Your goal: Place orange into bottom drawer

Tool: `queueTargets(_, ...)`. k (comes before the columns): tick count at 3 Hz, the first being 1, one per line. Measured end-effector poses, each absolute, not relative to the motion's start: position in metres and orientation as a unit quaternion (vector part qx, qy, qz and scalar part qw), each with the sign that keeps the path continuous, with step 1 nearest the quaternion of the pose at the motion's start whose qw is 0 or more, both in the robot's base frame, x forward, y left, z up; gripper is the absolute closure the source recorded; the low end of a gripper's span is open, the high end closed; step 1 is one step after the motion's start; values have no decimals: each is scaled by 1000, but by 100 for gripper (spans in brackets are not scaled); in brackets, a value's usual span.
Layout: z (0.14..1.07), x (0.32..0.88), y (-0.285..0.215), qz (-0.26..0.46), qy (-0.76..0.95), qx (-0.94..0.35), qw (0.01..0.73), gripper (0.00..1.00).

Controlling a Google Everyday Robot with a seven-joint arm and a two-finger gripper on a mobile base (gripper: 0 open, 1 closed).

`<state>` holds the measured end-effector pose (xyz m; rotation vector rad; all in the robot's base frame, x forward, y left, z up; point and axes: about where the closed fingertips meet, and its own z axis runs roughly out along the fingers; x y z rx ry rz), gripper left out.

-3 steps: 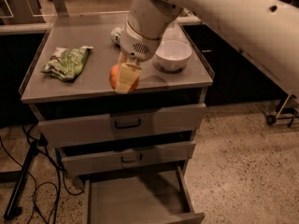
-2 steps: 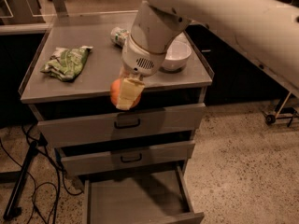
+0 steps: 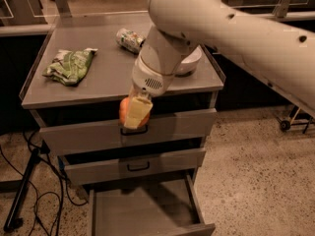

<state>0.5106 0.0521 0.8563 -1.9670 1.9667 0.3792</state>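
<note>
My gripper [image 3: 133,113] hangs from the big white arm in front of the cabinet's top drawer. It is shut on the orange [image 3: 124,110], whose bright skin shows at the left of the pale fingers [image 3: 138,111]. The orange is held in the air past the front edge of the cabinet top, over the drawer fronts. The bottom drawer [image 3: 142,211] is pulled open below, a shallow grey tray with nothing in it that I can see. It lies well below the gripper.
On the grey cabinet top [image 3: 98,82] lie a green-and-white snack bag [image 3: 70,65] at left, a tipped can [image 3: 129,39] at the back, and a white bowl [image 3: 189,63] partly hidden by the arm. Two upper drawers [image 3: 138,163] are slightly ajar. Black cables [image 3: 29,181] run on the floor at left.
The gripper has carried the orange off the cabinet top, forward past its front edge and down, to hang before the top drawer.
</note>
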Motion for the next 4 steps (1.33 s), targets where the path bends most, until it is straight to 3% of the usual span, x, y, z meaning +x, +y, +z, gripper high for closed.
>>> queueTargets(2,754,465,53,199,713,-660,125,100)
queueTargets(4,740,458,54,205,714,-658,119,100)
